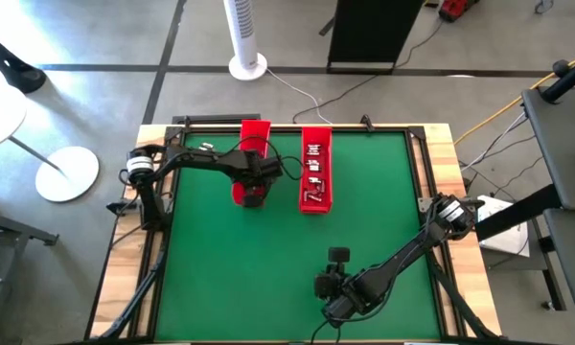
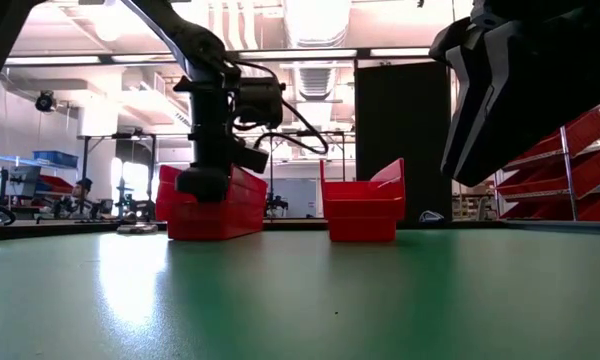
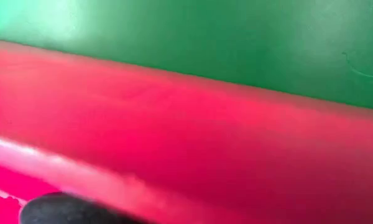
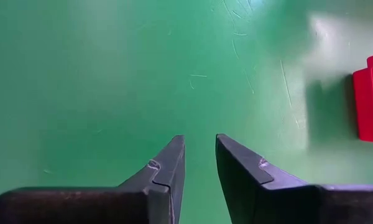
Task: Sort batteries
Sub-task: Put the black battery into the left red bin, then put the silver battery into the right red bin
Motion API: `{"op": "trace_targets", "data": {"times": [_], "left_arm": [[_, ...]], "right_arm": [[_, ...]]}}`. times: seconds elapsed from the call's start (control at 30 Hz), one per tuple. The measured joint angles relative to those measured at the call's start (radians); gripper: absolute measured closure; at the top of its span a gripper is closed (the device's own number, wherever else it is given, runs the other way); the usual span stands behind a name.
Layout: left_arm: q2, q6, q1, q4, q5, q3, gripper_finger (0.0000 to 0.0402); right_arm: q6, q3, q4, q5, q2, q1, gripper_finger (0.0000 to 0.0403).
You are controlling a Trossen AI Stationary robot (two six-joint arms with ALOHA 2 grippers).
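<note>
Green table mat (image 1: 268,268): flat green felt-like surface filling the wooden-edged table, bare across its near half under the right arm.
Left arm: dark jointed arm reaching from 9 o'clock toward the mat's far middle, ending over the left tray.
Right arm: dark jointed arm coming in from 3 o'clock, folded down to about 6 o'clock on the mat, waiting.
Left red tray (image 1: 256,134): long red plastic bin at about 11 o'clock, its near end covered by the left gripper; contents hidden.
Right red tray (image 1: 315,196): long red plastic bin at about 12 o'clock, just beside the other.
Left gripper (image 1: 252,195): dipped into the left tray's near end; fingers read as clenched nearly together, and I cannot tell whether a battery sits between them.
Right gripper (image 4: 199,163): hovering above bare mat, fingers parted by a narrow gap, nothing between them.
Batteries (image 1: 313,165): small silvery cylinders with dark ends, lying in a loose row inside the right tray.
Step in hand: probably the left gripper holding the left tray's near end to shift the tray itself.
Next move: a slight shift of the left tray to the right and nearer, the gripper staying at its near end.
</note>
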Motion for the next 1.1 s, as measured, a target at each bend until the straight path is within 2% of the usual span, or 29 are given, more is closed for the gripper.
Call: {"op": "trace_targets", "data": {"times": [0.13,0.3,0.53,0.9,1.1], "left_arm": [[-0.001,-0.008,0.000,-0.001,0.005,-0.001,0.0354],[-0.001,-0.029,-0.003,0.002,0.043,-0.002,0.0310],[-0.001,-0.072,-0.015,0.006,0.108,-0.003,0.0267],[-0.001,-0.100,-0.042,0.012,0.117,-0.003,0.0261],[-0.002,-0.132,-0.042,0.049,0.192,-0.003,0.0261]], "right_arm": [[-0.002,0.000,0.000,0.000,0.000,0.000,0.0312],[-0.004,0.000,0.000,0.000,0.000,0.000,0.0307],[-0.005,0.000,0.000,0.000,0.000,0.000,0.0318],[-0.005,0.000,0.000,0.000,0.000,0.000,0.0339],[-0.005,0.000,0.000,0.000,0.000,0.000,0.0335]]}}
